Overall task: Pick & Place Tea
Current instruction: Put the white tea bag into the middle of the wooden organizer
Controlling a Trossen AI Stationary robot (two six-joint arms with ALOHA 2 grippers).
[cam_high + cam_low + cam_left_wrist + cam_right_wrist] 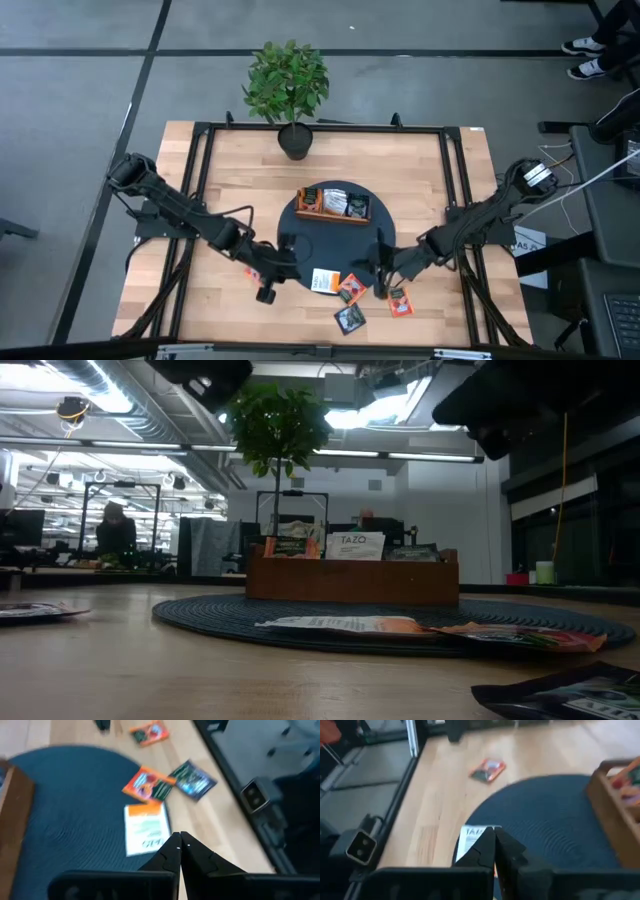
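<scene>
Near the mat's front edge, right gripper (381, 283) closed empty, sachets (350, 290) just beside, left gripper (268, 288) closed.

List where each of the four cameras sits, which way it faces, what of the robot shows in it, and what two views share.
High view: overhead, straight down on the table; both arms, left gripper, right gripper.
Low view: table height, looking across at the wooden tray and room; only dark arm parts show at the top.
Left wrist view: on the left arm, over its shut fingers, toward the white sachet.
Right wrist view: on the right arm, over its shut fingers, toward the blue mat.
Shared: the high and low views both show the potted plant.
</scene>
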